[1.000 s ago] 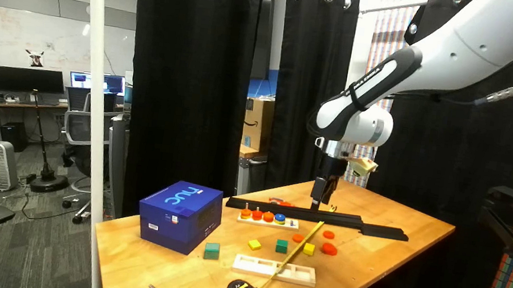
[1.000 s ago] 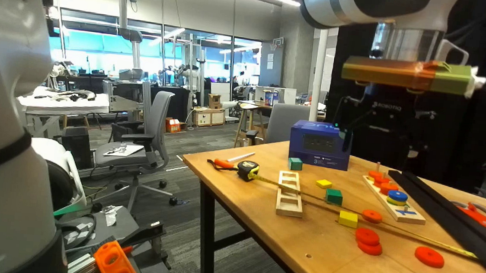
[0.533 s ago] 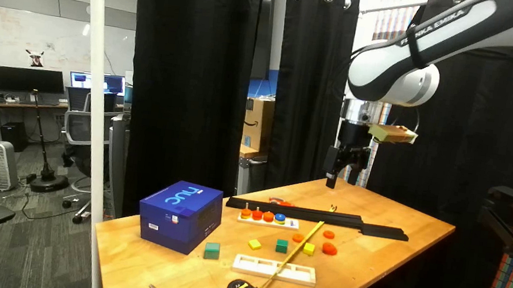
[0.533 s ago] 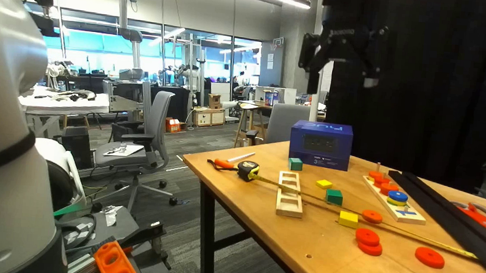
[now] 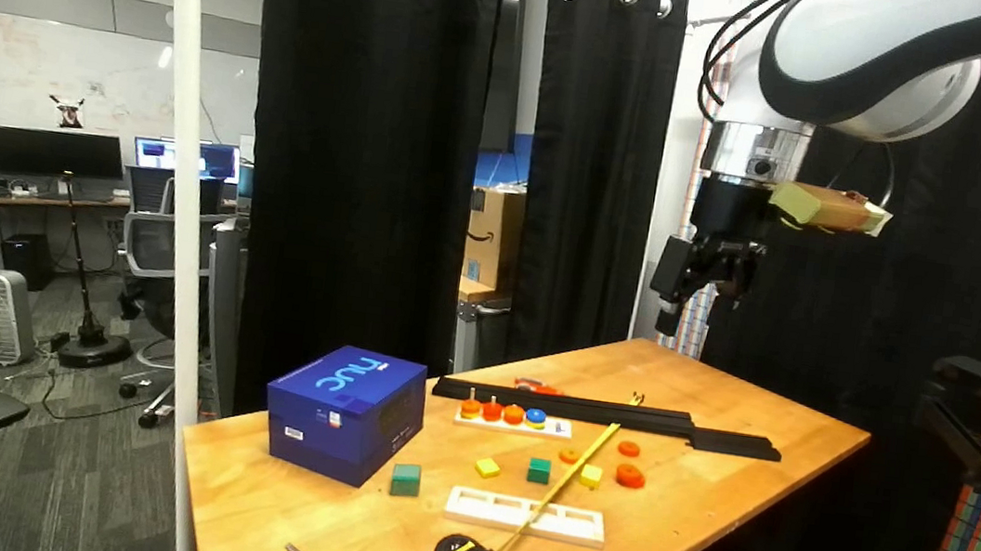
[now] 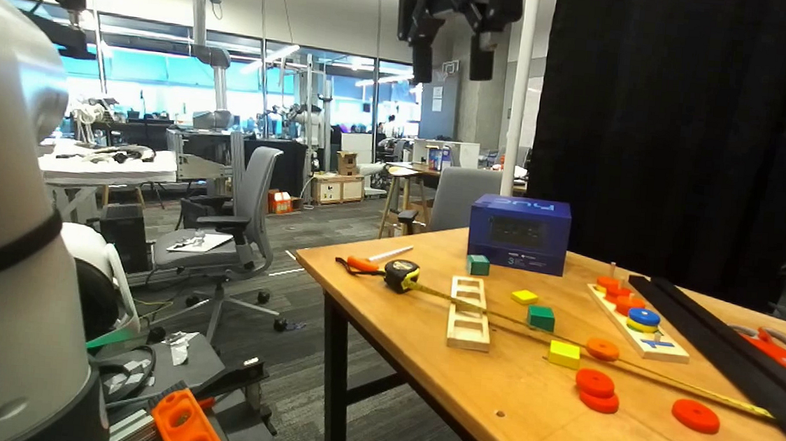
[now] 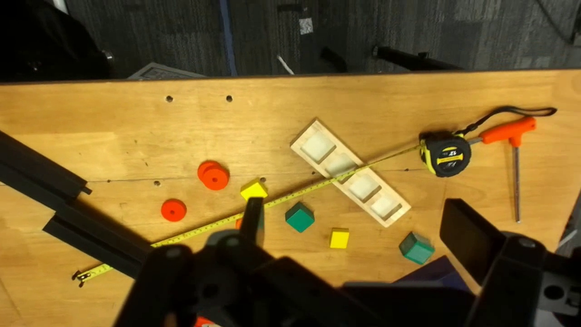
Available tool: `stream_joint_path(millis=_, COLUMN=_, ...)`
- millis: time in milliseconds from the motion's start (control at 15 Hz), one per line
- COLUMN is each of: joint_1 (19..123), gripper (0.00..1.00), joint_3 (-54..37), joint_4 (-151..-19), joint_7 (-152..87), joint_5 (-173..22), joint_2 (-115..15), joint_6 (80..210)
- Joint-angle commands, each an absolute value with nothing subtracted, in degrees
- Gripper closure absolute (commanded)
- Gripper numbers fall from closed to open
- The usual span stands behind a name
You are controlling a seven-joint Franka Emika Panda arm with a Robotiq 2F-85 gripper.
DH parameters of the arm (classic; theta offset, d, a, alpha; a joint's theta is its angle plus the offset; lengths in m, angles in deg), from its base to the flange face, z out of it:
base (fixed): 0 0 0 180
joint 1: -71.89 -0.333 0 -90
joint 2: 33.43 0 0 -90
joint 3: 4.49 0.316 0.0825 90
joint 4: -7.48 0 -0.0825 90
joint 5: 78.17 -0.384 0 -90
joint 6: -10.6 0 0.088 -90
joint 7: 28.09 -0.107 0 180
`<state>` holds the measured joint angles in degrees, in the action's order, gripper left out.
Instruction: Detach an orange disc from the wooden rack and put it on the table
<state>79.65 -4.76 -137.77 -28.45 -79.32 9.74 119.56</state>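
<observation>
The wooden rack is a pale peg board (image 5: 560,429) (image 6: 667,350) holding a row of orange discs and a blue disc over a yellow one (image 6: 643,317). My gripper hides most or all of it in the wrist view. Several loose orange discs lie on the table (image 5: 688,496): a single disc (image 6: 695,416) (image 7: 174,210), an overlapping pair (image 6: 594,382) (image 7: 214,177), and one beside the tape (image 6: 602,349). My gripper (image 5: 696,315) is high above the table in both exterior views (image 6: 451,64). Its fingers are wide apart in the wrist view (image 7: 349,213), with nothing between them.
A blue box (image 5: 342,414) stands near the rack. Black strips (image 5: 605,412) lie behind the rack, with orange scissors (image 6: 769,345) beyond. A tape measure (image 7: 447,154) has its blade stretched across a slotted wooden tray (image 7: 349,170). Green and yellow blocks (image 7: 300,217) are scattered nearby.
My gripper has risen from low over the table to high above it, moving up and right in an exterior view. The rack, discs and other objects have not visibly moved.
</observation>
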Motion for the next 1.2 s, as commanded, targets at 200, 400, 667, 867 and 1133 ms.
stream_joint_path(millis=200, joint_1=75.10, gripper=0.00, joint_3=-5.81, joint_4=-138.86, joint_7=-28.11, joint_5=-80.02, joint_2=16.47, joint_6=109.26)
stream_joint_path(millis=400, joint_1=75.15, gripper=0.00, joint_3=-5.55, joint_4=-138.80, joint_7=-29.22, joint_5=-79.95, joint_2=16.90, joint_6=106.49)
stream_joint_path(millis=667, joint_1=75.23, gripper=0.00, joint_3=-5.58, joint_4=-138.55, joint_7=-28.68, joint_5=-79.20, joint_2=15.48, joint_6=107.27)
stream_joint_path(millis=867, joint_1=75.23, gripper=0.00, joint_3=-5.58, joint_4=-138.59, joint_7=-28.68, joint_5=-79.20, joint_2=15.48, joint_6=107.16)
stream_joint_path(millis=1133, joint_1=75.23, gripper=0.00, joint_3=-5.58, joint_4=-138.59, joint_7=-28.68, joint_5=-79.21, joint_2=15.48, joint_6=106.97)
